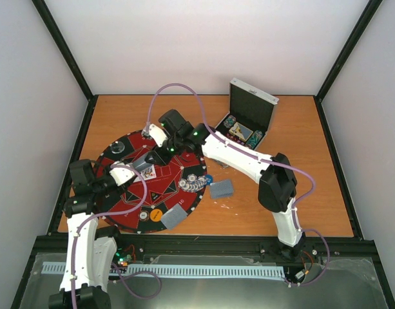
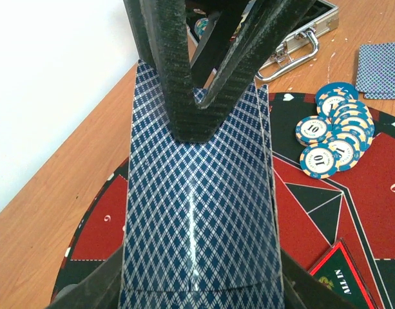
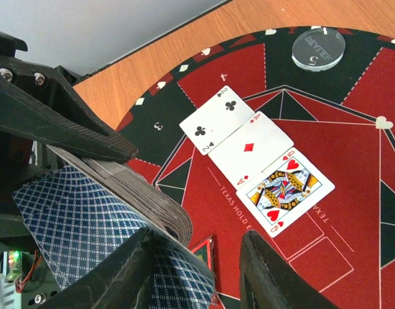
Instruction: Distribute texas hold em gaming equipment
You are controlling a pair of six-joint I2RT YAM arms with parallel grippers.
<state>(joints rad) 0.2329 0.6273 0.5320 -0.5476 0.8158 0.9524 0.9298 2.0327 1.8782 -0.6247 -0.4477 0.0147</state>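
My left gripper [image 2: 198,286] is shut on a deck of blue-backed playing cards [image 2: 197,212], held above the round red-and-black mat [image 1: 129,212]. My right gripper [image 3: 200,243] is at the deck's far end. Its jaws are narrowed, with a gap still showing between them. The top card's curled edge [image 3: 178,283] lies against its left finger [image 3: 116,277]. A two of clubs [image 3: 210,119], an ace of diamonds [image 3: 249,145] and a queen of hearts [image 3: 287,190] lie face up on the mat. Poker chips [image 2: 336,135] are heaped near the mat's right rim. A clear disc [image 3: 318,47] sits at the far rim.
The open silver case [image 1: 252,109] stands at the back right with chips inside. Two face-down cards lie on the table right of the mat. Another pair [image 1: 173,217] lies on the mat's near edge. A red-edged marker [image 2: 342,273] lies on the mat.
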